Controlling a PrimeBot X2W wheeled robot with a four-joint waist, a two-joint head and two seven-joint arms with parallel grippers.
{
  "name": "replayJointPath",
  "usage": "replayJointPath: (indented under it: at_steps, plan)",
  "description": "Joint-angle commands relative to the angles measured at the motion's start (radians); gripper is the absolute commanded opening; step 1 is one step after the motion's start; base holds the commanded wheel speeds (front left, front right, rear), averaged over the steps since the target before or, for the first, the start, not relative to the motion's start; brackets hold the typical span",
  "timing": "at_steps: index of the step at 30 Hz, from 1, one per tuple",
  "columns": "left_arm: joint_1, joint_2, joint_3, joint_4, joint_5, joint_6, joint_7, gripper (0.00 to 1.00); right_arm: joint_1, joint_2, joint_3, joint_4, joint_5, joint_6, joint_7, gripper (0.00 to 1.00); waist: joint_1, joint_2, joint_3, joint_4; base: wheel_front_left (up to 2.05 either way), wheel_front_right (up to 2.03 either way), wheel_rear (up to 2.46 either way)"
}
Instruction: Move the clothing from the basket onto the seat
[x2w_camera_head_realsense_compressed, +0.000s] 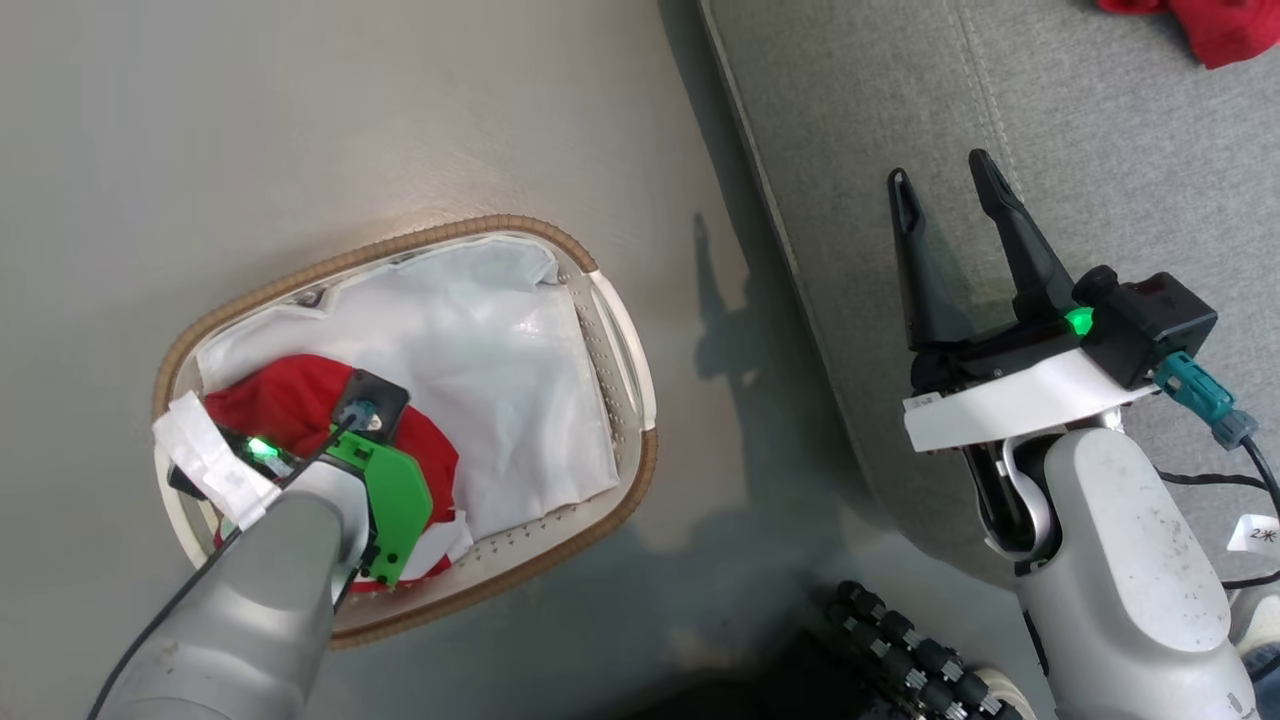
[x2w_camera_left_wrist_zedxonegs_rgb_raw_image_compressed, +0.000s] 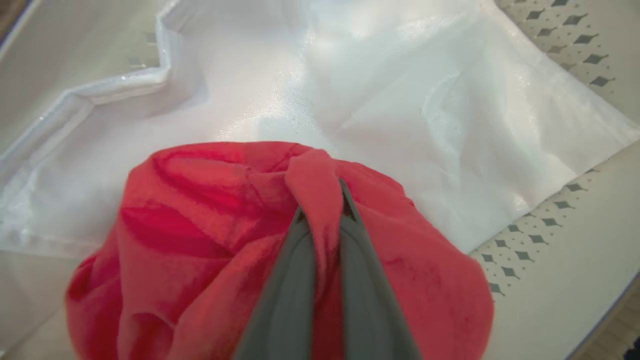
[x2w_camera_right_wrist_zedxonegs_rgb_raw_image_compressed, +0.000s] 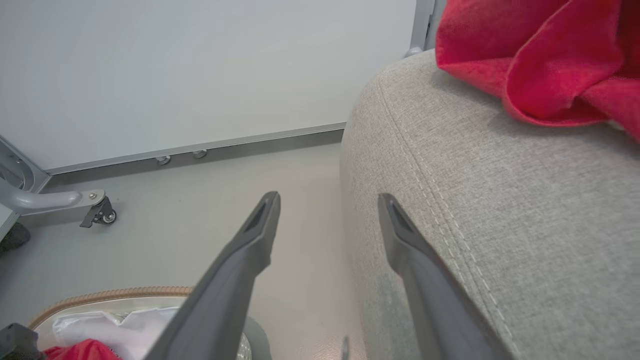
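A red garment lies bunched at the near left end of the oval basket, on its white liner. My left gripper reaches down into the basket and is shut on a fold of that red clothing, which is pinched between the two grey fingers. My right gripper hovers open over the edge of the grey seat, nothing between its fingers. Another red garment lies on the seat at the far right, also seen as red cloth in the right wrist view.
The basket stands on a pale grey floor, just left of the sofa's rounded edge. A white wall with a wheeled metal frame stands beyond. Dark wheels of my base lie near the bottom.
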Motion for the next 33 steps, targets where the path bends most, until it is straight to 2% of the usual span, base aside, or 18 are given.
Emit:
replayJointPath:
  at_steps: [1, 7, 13, 25, 33]
  plan:
    - [0.013, -0.002, 0.004, -0.003, -0.009, 0.001, -0.019, 0.00, 0.015, -0.002, -0.007, 0.005, -0.010, -0.001, -0.005, 1.00, -0.0001, 0.0000, -0.036, 0.016, 0.00, 0.00, 0.00]
    - [0.046, -0.038, -0.006, -0.045, -0.044, 0.001, -0.093, 0.00, 0.044, -0.003, -0.033, 0.018, -0.053, -0.001, -0.005, 1.00, -0.0001, 0.0000, -0.135, 0.062, 0.00, 0.00, 0.00]
    - [0.084, -0.055, -0.031, -0.152, -0.077, 0.001, -0.148, 0.00, 0.100, -0.003, -0.064, 0.042, -0.111, -0.001, -0.005, 1.00, -0.0001, 0.0000, -0.295, 0.133, 0.00, 0.00, 0.00]
    - [0.122, 0.035, 0.050, -0.515, -0.028, 0.001, -0.154, 0.00, 0.208, -0.003, -0.083, 0.068, -0.181, -0.001, -0.005, 1.00, -0.0001, 0.0000, -0.541, 0.203, 0.00, 0.00, 0.00]
    - [0.046, 0.074, 0.068, -0.653, -0.013, 0.001, -0.154, 0.00, 0.268, -0.003, -0.080, 0.081, -0.198, -0.001, -0.005, 1.00, -0.0001, 0.0000, -0.655, 0.226, 0.00, 0.00, 0.00]
